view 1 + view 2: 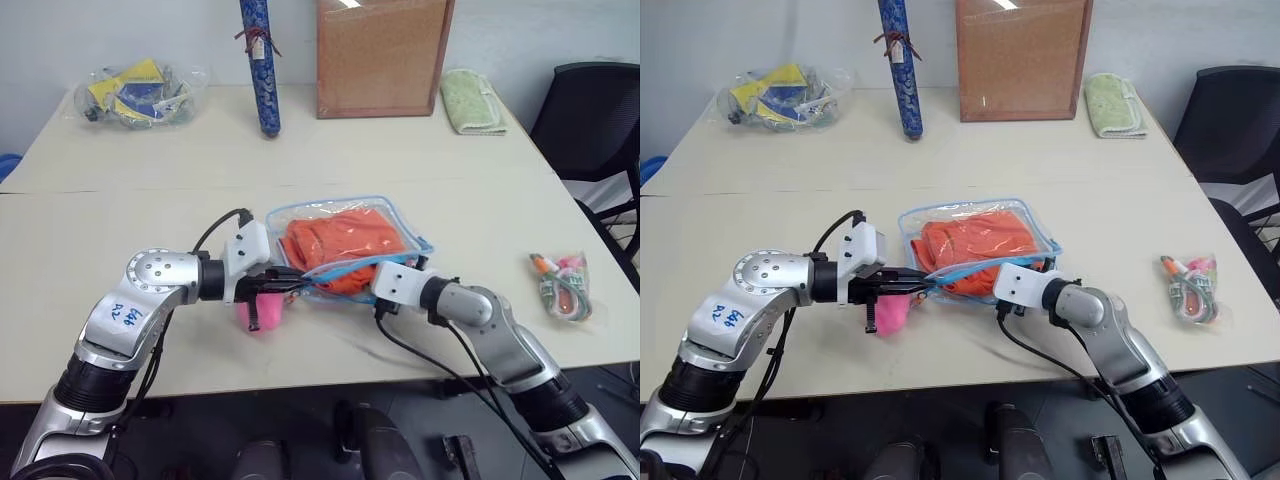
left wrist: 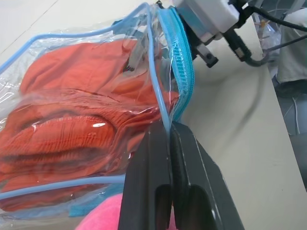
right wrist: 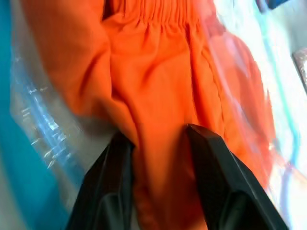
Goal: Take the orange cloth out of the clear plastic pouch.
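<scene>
The clear plastic pouch with light blue trim lies flat on the table in front of me. The wrinkled orange cloth is inside it. My left gripper is shut on the blue trim at the pouch's near open edge, holding it up. A pink pom-pom hangs just below those fingers. My right gripper reaches into the pouch mouth from the right, and its two fingers are open on either side of a fold of the orange cloth. From the head views its fingertips are hidden behind the plastic and the cloth.
At the back of the table are a clear bag of yellow and blue items, an upright blue roll, a cork board and a pale green towel. A small packet lies right. A black chair stands beyond.
</scene>
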`<state>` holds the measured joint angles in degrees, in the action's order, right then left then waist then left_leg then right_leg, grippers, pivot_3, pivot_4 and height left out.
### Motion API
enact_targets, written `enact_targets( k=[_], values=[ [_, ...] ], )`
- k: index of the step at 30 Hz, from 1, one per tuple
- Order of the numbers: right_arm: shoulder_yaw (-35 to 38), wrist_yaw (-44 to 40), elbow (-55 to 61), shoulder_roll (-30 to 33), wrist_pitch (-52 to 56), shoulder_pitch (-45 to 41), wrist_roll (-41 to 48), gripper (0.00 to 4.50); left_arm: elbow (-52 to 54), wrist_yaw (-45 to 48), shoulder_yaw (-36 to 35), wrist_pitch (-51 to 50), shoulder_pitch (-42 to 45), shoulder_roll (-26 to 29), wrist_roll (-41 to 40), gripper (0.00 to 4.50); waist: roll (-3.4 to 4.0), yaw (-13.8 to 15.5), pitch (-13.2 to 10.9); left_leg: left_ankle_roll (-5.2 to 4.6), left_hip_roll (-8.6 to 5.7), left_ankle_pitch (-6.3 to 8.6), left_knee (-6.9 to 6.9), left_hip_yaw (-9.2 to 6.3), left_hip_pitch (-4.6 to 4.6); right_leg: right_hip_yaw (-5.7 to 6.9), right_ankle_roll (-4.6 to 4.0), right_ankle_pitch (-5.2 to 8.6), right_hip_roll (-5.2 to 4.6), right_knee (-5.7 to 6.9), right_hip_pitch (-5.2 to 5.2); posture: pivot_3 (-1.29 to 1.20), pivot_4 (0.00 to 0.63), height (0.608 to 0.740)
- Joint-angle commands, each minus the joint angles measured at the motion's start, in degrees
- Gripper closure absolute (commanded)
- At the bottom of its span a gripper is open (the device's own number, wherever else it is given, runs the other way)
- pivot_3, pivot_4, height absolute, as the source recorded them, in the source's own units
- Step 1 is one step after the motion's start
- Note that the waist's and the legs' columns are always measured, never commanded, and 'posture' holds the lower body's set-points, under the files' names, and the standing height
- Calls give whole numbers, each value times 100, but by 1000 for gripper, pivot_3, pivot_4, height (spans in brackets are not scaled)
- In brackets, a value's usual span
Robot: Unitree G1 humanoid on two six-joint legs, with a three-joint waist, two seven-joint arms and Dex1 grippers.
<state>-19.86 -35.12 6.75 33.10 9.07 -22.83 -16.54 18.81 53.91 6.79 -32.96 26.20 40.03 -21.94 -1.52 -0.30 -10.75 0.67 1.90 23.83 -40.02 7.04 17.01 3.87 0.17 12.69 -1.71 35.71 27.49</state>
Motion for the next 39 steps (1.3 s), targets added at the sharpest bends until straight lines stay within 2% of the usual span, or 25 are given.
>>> enact_targets(
  k=[1, 4, 7, 8, 14, 18, 26, 28, 35, 39],
  values=[
    [-129, 77, -462, -128, -158, -60, -198, 2739, 34, 22, -47, 147, 109, -29, 13, 4500, -1, -3, 1, 0, 0, 0, 0, 0, -1, 0, 0, 0, 0, 0, -1, 0, 150, 740],
    [-94, 71, -661, -257, -252, -126, -153, 3374, -3, 24, -45, 185, 122, -31, 31, 4500, -3, -8, 3, 0, 1, 0, 0, 0, -5, -1, 0, 0, -1, 2, -4, 0, 150, 740],
    [-97, -21, -645, -263, -390, -85, -144, 4402, -45, -8, -50, 224, 112, -24, 76, 4500, -3, -4, 3, 0, 4, 0, -1, 0, -4, -1, 0, 0, -3, 4, -4, 0, 150, 740],
    [-95, -56, -598, -237, -427, -56, -147, 4457, -70, -20, -47, 241, 107, -22, 101, 4500, -2, -3, 3, 0, 6, 0, -1, 0, -4, 0, 0, 0, -3, 4, -3, 0, 150, 740],
    [2, -297, -14, 19, -660, 190, -85, 4457, -330, -242, -2, 376, 133, -99, 418, 4500, -2, 4, 3, 0, 10, 0, 0, 0, -3, 0, 0, 0, -3, 3, -2, 0, 150, 740],
    [-27, -612, 756, 746, -1728, 587, -265, 4457, -875, -616, 40, 523, 377, -281, 812, 4500, -2, 33, 3, -2, -3, 0, 0, -4, 1, 4, 1, 0, -5, -1, -2, 0, 150, 740],
    [375, -1430, 1279, 2023, -3270, 1481, 567, 4457, -2070, -957, 74, 987, 985, -423, 1444, 4500, -4, 7, 3, -2, -3, 0, 4, -1, -1, 3, 4, -2, 1, -6, -4, 0, 150, 740],
    [540, -1463, 1253, 2149, -3261, 1585, 678, 4457, -2274, -941, 54, 1084, 1060, -407, 1522, 4500, -5, 6, 3, -2, -2, 0, 3, -2, -3, 4, 4, -2, 2, -5, -4, 0, 150, 740],
    [1728, -1160, 160, 2758, -3555, 1937, 612, 4457, -2976, -687, 47, 2068, 1061, 253, 2038, 4500, -4, 20, 3, 0, 1, 0, 3, 2, -4, 1, 3, -2, -2, -4, -2, 0, 150, 740],
    [2118, -888, -956, 2905, -3651, 1828, 490, 4457, -2871, -489, -29, 2172, 920, 508, 1991, 4500, -4, 18, 3, -1, -1, 0, 4, 5, -4, 1, 3, -2, -1, -5, -2, 0, 150, 740]
  ],
)
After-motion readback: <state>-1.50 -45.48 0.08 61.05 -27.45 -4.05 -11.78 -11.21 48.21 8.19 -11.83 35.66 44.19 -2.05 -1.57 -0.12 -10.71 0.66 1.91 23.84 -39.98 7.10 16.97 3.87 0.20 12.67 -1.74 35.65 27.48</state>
